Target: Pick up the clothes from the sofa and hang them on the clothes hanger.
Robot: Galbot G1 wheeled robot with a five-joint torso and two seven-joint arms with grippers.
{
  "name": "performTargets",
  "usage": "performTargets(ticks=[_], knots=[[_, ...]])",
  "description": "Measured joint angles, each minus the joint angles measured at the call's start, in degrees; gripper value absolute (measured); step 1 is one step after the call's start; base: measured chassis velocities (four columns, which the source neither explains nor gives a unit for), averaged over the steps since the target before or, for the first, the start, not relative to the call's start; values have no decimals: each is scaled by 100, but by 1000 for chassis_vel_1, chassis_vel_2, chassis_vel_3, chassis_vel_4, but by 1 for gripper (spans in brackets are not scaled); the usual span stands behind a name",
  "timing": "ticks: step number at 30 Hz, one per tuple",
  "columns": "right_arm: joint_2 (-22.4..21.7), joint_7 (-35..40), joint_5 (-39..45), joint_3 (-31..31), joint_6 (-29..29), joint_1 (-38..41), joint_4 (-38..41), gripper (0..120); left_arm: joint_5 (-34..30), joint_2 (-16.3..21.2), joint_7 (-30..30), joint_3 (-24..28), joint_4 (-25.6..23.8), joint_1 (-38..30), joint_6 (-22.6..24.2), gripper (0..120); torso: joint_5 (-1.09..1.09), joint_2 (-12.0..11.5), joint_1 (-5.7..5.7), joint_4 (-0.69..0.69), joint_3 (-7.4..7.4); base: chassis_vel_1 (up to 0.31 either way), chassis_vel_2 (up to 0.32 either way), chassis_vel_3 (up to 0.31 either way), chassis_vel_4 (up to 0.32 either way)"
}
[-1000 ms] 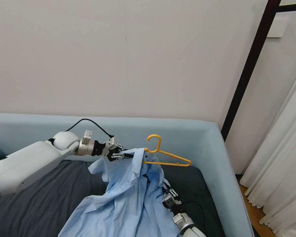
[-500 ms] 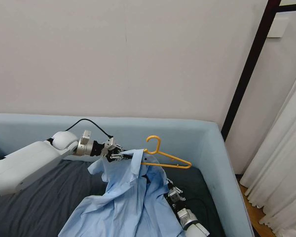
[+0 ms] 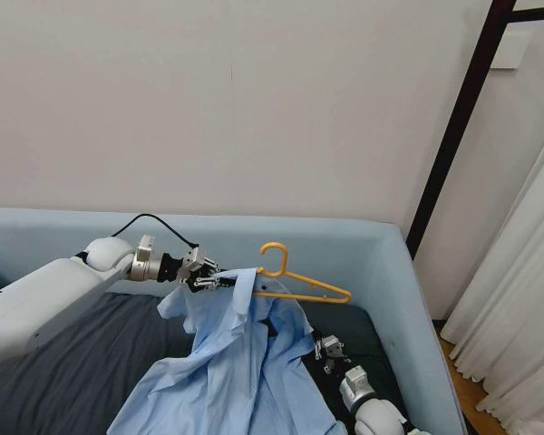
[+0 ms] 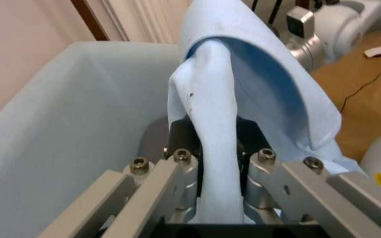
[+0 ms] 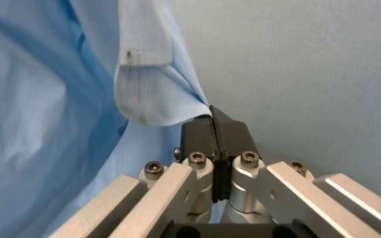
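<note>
The left gripper point(image 3: 208, 279) is stretched out over the sofa point(image 3: 385, 272) and pinches a fold of the blue shirt point(image 3: 240, 362) at the collar; in the left wrist view the cloth runs straight up between its closed fingers. Just beyond its tips, the orange hanger point(image 3: 304, 287) sits with its near end tucked inside the shirt, its hook standing free above the collar and its far end poking out bare. Below this gripper the rest of the shirt trails down and pools on the dark seat cushion.

The right gripper point(image 3: 325, 348) is low, near the shirt's edge and well beneath the hanger's bare end. Its pads are pressed together, and a hemmed corner of the shirt touches their tips – whether any cloth is caught there I cannot tell.

My reading is that the shirt is only half on the hanger. The likely trouble comes from that imbalance: one shoulder is loaded and the other end carries nothing, so the hanger may tip or slide out of the cloth if the left gripper lifts or swings. What holds the hanger up is hidden by the fabric. The weight of the shirt on the cushion also pulls against a thin pinch – a sharp tug could drag the collar free and drop both shirt and hanger back onto the sofa
</note>
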Motion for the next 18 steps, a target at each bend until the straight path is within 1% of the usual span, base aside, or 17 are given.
performTargets(ticks=[2,6,7,12,14,18], knots=[[-34,-2,125,1,-75,22,54,0,38,0,68,-50,21,12,-45,8,0,0,0,0,0,0,0,0,0],[-135,20,440,37,-278,150,139,0,182,7,324,-242,67,74,-284,8,1,0,0,0,0,0,0,0,0],[-135,20,440,37,-278,150,139,0,182,7,324,-242,67,74,-284,8,1,0,0,0,0,0,0,0,0],[-229,22,573,-40,-399,321,149,0,19,-18,375,-260,175,176,-740,8,0,0,0,0,1,0,0,0,0],[-237,34,613,-55,-439,350,162,0,31,-26,408,-277,192,195,-807,8,0,0,0,0,0,0,0,0,0],[-284,88,652,-153,-479,429,139,0,251,-65,861,-382,281,228,-892,8,0,0,0,0,0,0,0,0,0]])
